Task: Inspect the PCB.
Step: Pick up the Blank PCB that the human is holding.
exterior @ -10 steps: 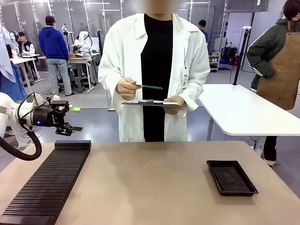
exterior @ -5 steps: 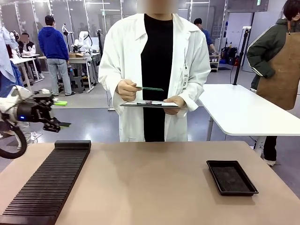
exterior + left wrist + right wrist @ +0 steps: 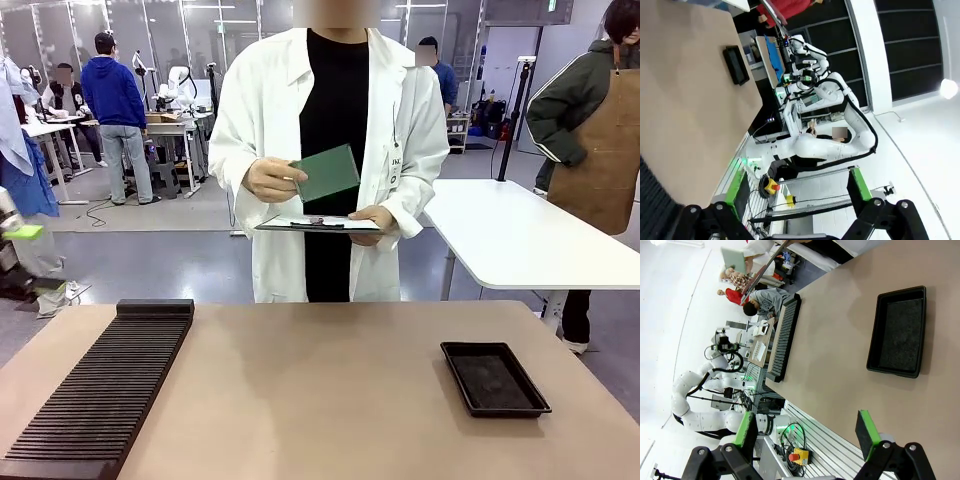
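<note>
- PCB, a thin flat green rectangular board (image 3: 326,172), sits at chest height beyond the far side of the table. The person's hand (image 3: 270,181) pinches it by one edge and tilts its face toward me.
- Just below it is a white flat clipboard (image 3: 320,223), carried level on the person's other hand (image 3: 372,216).
- I judge the inspection to be underway and in the person's hands. The board is raised for a look, and no verdict or set-down shows yet.
- That leaves the end of the look and a place for the board to land. I cannot tell where that will be.
- My left gripper (image 3: 796,192) has its jaws spread wide with nothing between the green pads. My right gripper (image 3: 805,435) is spread the same way and carries nothing.
- On the tan tabletop (image 3: 320,400), a shallow black rectangular tray (image 3: 494,378) lies empty toward my right, near that edge.
- A long black ribbed rack (image 3: 100,390) runs along my left edge.
- Between tray and rack the middle is bare, which I judge ample room for either arm to reach toward the person without brushing either one.
</note>
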Controlling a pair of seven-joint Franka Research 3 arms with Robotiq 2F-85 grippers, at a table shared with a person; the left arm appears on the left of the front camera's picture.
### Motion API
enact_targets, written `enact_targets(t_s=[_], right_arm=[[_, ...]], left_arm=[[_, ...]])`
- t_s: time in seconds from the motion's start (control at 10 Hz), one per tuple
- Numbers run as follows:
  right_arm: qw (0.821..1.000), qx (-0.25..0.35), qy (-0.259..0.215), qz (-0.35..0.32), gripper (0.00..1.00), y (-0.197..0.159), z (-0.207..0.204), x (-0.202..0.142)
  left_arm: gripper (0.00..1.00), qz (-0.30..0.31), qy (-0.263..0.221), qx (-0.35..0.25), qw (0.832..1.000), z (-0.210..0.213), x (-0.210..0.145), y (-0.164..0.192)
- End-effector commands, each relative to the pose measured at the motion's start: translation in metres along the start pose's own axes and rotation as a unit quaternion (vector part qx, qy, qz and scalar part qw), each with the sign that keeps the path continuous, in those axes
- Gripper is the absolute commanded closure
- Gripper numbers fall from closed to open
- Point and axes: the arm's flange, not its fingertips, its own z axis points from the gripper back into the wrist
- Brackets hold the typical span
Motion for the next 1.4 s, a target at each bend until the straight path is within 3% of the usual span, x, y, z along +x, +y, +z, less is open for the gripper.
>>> enact_targets(t_s=[0.0,0.2,0.4,1.3], right_arm=[[1.0,0.003,-0.001,0.004,0.0,0.001,0.002,-0.001],[1.0,0.003,-0.001,0.004,0.0,0.001,0.002,-0.001],[1.0,0.003,-0.001,0.004,0.0,0.001,0.002,-0.001],[1.0,0.003,-0.001,0.004,0.0,0.001,0.002,-0.001]], left_arm=[[0.0,-0.019,-0.032,-0.006,0.999,0.024,-0.052,0.002],[0.0,-0.021,-0.071,0.003,0.997,0.047,-0.096,0.008],[0.0,-0.01,-0.106,-0.002,0.994,0.055,-0.104,0.018],[0.0,-0.005,-0.098,0.001,0.995,0.06,-0.108,0.017]])
